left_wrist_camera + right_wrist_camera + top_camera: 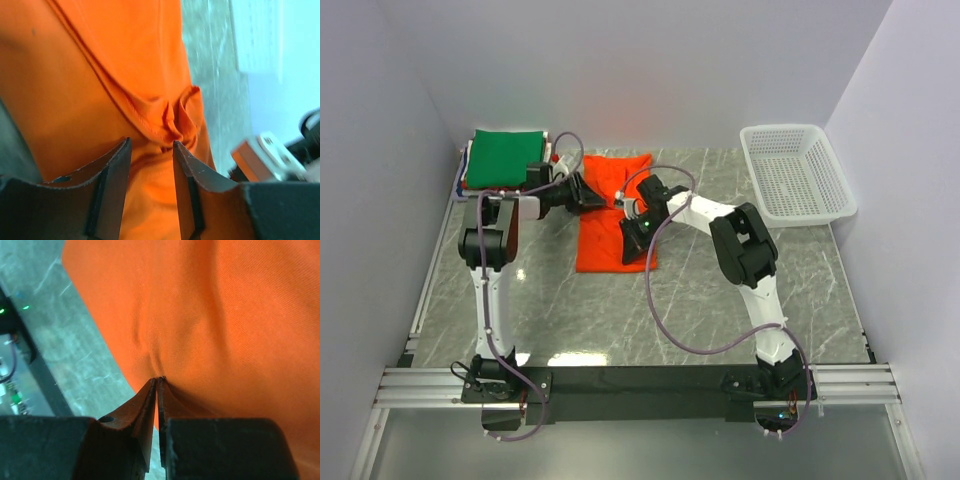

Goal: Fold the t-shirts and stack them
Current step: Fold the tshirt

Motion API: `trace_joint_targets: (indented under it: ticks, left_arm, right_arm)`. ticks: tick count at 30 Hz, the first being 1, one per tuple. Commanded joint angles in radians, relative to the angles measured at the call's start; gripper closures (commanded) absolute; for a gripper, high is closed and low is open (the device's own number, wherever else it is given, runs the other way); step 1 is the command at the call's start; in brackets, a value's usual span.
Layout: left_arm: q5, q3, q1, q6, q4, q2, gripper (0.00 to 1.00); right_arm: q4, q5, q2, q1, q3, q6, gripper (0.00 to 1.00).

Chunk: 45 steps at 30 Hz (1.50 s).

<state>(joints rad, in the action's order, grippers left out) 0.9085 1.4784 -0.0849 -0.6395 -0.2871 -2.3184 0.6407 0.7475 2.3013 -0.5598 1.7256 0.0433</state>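
Between the tips of the right gripper [158,379], pressed together on a thin pinch of the orange t-shirt [225,310], the hold looked slight, and since the left gripper [151,145] stood part-open, clamping nothing, astride a bunched hem, a lone pull could slip or skew the fold.

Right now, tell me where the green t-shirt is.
Top view: the green t-shirt lies folded at the far left corner of the table, beyond the left gripper, left of the orange t-shirt.
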Motion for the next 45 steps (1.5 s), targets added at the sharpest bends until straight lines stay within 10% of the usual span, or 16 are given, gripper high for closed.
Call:
trace_joint_targets:
  ticks: [1, 10, 18, 35, 45]
  left_arm:
    - [0.089, -0.081, 0.01, 0.017, -0.081, 0.157, 0.55]
    - [0.113, -0.226, 0.039, 0.584, 0.411, 0.549, 0.51]
    - [0.084, -0.489, 0.073, 1.267, 0.84, 0.885, 0.48]
    - [-0.114, -0.756, -0.116, 1.655, 0.72, 0.947, 0.52]
    - [-0.211, -0.943, -0.164, 1.788, 0.521, 1.123, 0.48]
  right_arm:
    - [0.013, -0.008, -0.025, -0.015, -0.127, -0.011, 0.86]
    - [-0.038, 0.15, -0.303, -0.057, -0.346, -0.002, 0.79]
    - [0.08, -0.219, -0.555, -0.063, -0.471, 0.277, 0.77]
    - [0.05, -0.342, -0.342, -0.061, -0.474, 0.23, 0.81]
    - [-0.158, -0.408, -0.718, -0.068, -0.697, 0.45, 0.58]
